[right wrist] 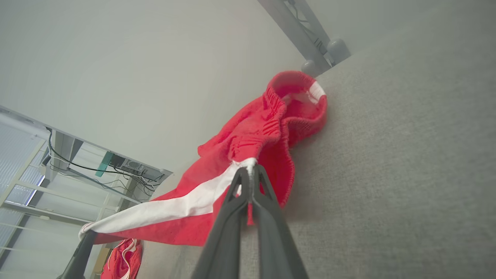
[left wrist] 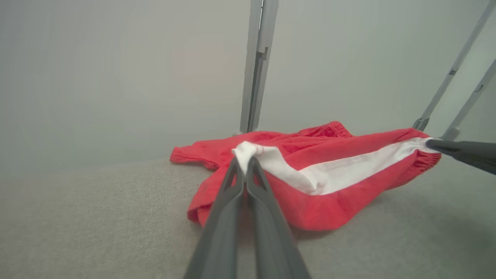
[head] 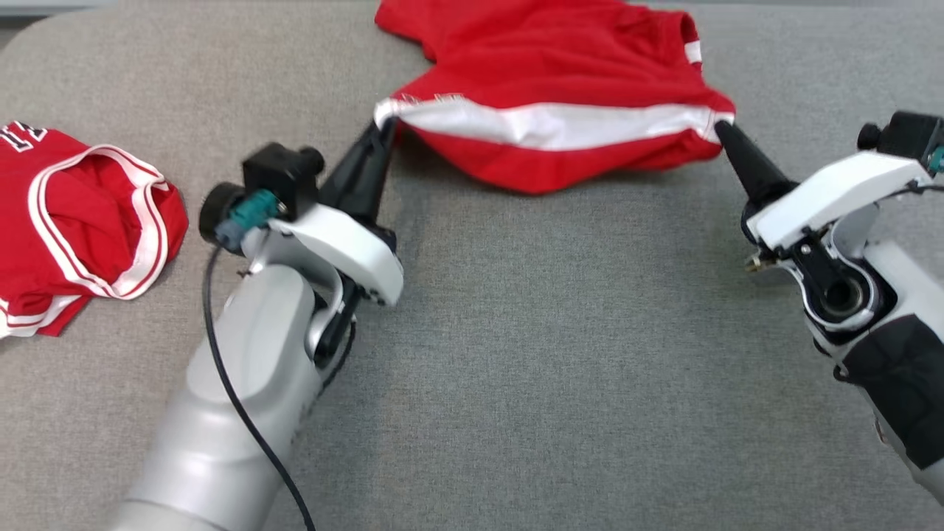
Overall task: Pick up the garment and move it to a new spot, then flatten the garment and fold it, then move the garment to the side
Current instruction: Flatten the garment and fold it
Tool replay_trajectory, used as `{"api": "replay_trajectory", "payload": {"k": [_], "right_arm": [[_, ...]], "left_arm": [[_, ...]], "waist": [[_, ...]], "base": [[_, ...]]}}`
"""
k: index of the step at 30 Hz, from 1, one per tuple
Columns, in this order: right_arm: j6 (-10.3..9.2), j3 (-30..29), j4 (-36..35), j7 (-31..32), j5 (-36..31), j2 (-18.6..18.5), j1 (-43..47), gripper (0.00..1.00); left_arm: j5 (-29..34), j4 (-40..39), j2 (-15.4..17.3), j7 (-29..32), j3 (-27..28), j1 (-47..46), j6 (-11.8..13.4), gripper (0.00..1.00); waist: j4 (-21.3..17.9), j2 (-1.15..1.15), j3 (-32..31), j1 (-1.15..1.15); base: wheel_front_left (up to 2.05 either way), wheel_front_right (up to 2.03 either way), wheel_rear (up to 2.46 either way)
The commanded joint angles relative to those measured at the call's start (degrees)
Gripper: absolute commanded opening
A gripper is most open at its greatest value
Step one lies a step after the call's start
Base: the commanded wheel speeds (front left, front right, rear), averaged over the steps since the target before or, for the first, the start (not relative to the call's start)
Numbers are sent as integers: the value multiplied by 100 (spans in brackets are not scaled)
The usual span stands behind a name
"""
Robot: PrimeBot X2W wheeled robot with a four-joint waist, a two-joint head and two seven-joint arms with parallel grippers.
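Second red jersey (head: 81,221): lies crumpled at the far left of the grey padded surface (head: 516,354), white-trimmed opening facing up, well apart from the rest.
Left gripper (head: 384,127): clenched on the left end of the white band (head: 560,122); reaches up and rightwards from the pale forearm (head: 243,354) at lower left.
Left wrist view: shows the two dark fingers (left wrist: 228,201) meeting on a bunched white corner of cloth.
Garment (head: 546,66): red with a broad white band; sits at the top centre of the surface, far part resting on the padding, near edge raised and stretched between the two grippers; red cloth sags below the band in the middle.
Right gripper (head: 720,129): clamped on the right end of the band, at the gathered red hem; points up and leftwards from lower right.
Right wrist view: shows ribbed elastic bunched just beyond the fingertips, with a red thread hanging between the fingers.
Grey metal posts (left wrist: 255,66): stand behind the garment at the far edge of the surface.
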Motion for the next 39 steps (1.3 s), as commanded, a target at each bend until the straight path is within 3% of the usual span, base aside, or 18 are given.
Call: {"api": "replay_trajectory", "payload": {"k": [1,15,28,39], "right_arm": [[13,28,1,99,85,-101,159,0],[14,114,102,941,616,-276,873,0],[14,330,18,1180,313,-530,1236,0],[14,619,-163,1508,294,-679,1569,0]], "left_arm": [[126,-65,72,-4,-101,195,-6,0],[1171,-82,338,-4,-641,1173,-5,0],[1867,-189,632,-5,-470,1842,547,0],[2225,-106,824,-5,-605,2300,619,0]], "waist": [[5,0,-165,0],[41,0,-723,0],[53,0,-1083,0],[48,0,-1418,0]], "base": [[0,0,0],[0,0,0],[0,0,0],[0,0,0]]}}
